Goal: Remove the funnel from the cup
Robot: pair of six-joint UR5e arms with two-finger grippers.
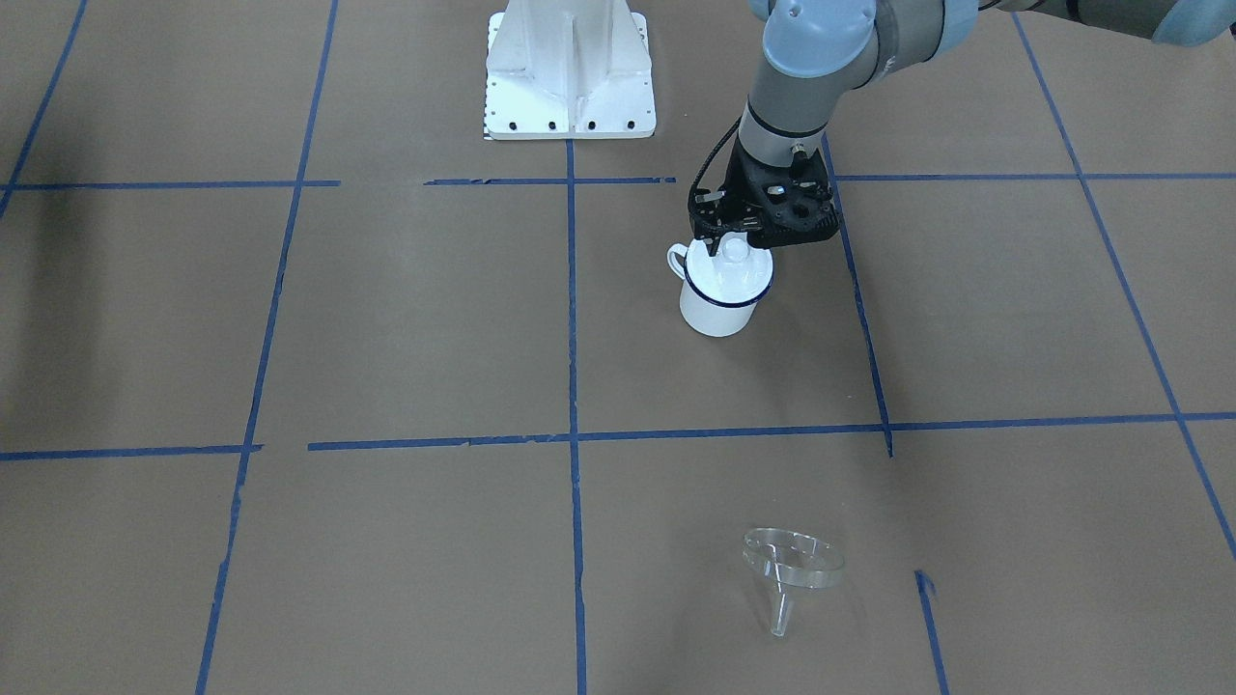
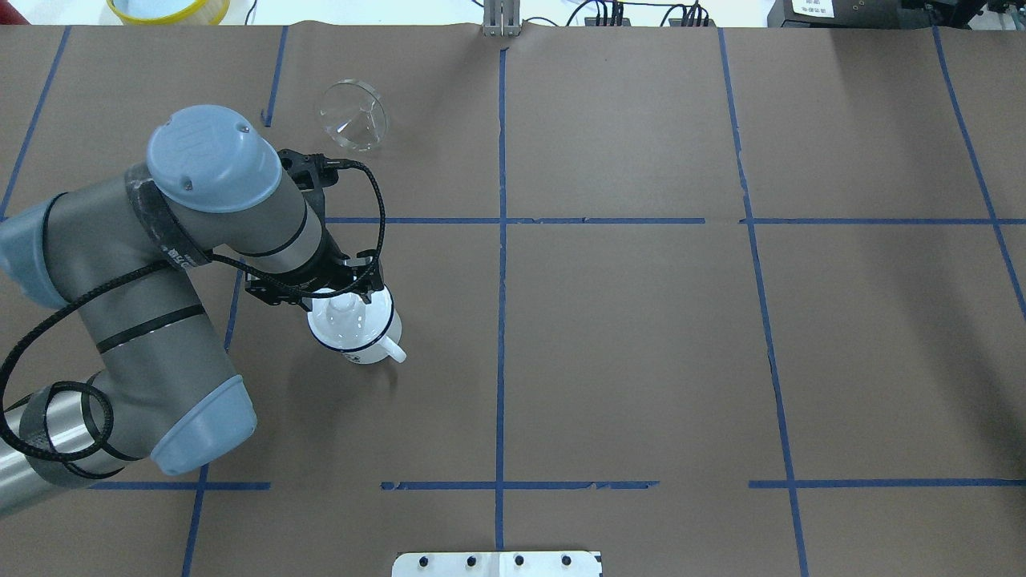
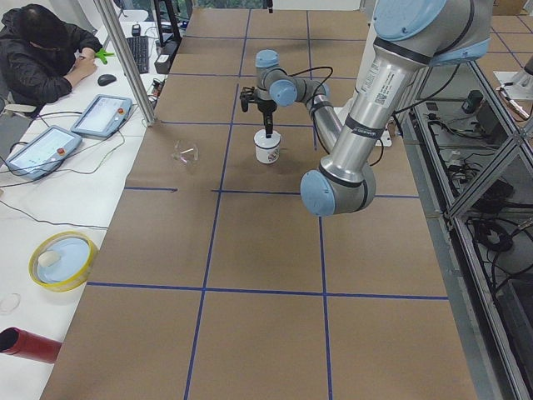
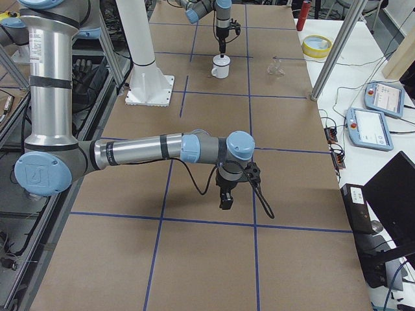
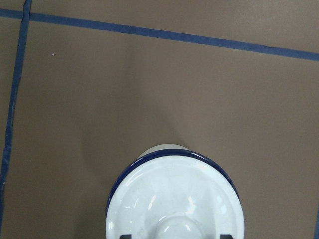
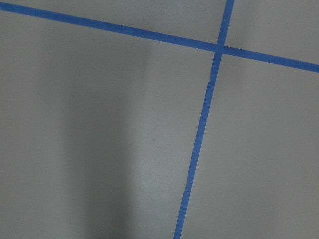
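Note:
The cup [image 1: 716, 311], a white mug with a dark blue rim, stands upright on the brown table with a white domed lid [image 1: 734, 270] on it. The clear funnel [image 1: 792, 562] lies on its side on the table, well away from the cup, and also shows in the overhead view [image 2: 353, 114]. My left gripper [image 1: 731, 241] hangs just over the lid. In the left wrist view its dark fingertips [image 5: 127, 236] sit on either side of the knob with gaps, so it looks open. My right gripper [image 4: 225, 202] hovers over bare table far from the cup; I cannot tell its state.
The robot's white base plate [image 1: 570, 87] is at the table's robot side. A yellow bowl [image 3: 62, 258], a red cylinder [image 3: 29, 344] and tablets [image 3: 100, 115] lie on the side table beyond the far edge. A metal post [image 3: 125, 62] stands there too.

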